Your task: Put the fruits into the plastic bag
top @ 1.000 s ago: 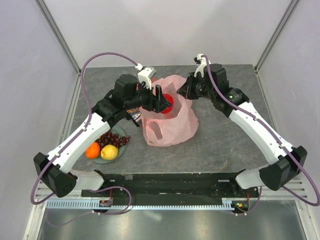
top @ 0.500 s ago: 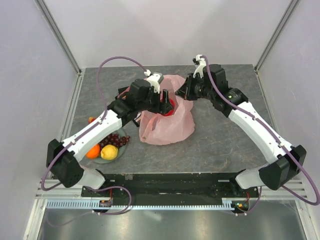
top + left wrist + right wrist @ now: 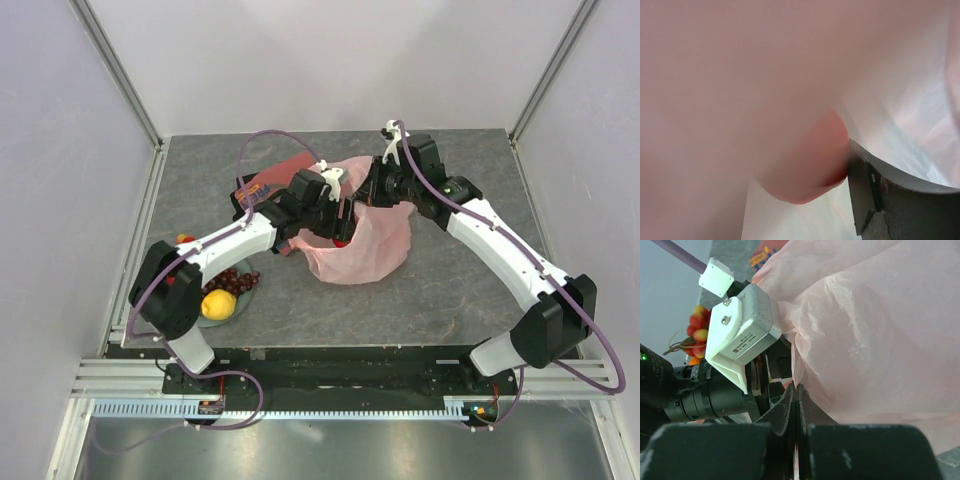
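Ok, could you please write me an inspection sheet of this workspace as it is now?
Surface: grey table, stone-patterned.
Job's things: plastic bag mid-table, mouth held up; lemon and grapes near-left; red fruit, blurred, seemingly inside the bag.
Clutter: red printed packet behind-left of the bag.
Grippers: left gripper in the bag mouth, jaws unclear, red fruit against one finger; right gripper shut on the bag's rim.
Cables: purple cable looping above each arm.
Surroundings: white walls, metal frame.
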`<control>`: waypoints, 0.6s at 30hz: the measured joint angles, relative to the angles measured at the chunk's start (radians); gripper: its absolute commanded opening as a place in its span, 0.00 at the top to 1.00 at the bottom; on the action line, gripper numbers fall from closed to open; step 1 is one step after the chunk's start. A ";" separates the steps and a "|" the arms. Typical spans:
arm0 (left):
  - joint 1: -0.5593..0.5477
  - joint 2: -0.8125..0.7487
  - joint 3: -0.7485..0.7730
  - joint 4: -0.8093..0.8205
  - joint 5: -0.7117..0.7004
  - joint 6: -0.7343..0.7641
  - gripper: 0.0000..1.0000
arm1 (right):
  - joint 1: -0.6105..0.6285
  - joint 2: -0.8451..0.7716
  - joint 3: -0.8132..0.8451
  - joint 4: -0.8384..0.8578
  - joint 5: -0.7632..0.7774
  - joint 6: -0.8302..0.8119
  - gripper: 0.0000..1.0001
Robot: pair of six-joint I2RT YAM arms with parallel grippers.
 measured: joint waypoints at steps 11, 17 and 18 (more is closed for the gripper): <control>0.003 0.053 0.000 -0.003 0.057 -0.009 0.21 | -0.006 0.051 0.001 -0.035 0.025 -0.001 0.99; 0.005 0.053 0.000 -0.002 0.076 -0.011 0.10 | -0.010 0.074 0.016 -0.046 0.022 -0.001 0.99; 0.005 0.053 0.000 0.000 0.078 -0.011 0.09 | -0.011 0.076 0.018 -0.048 0.022 -0.001 0.99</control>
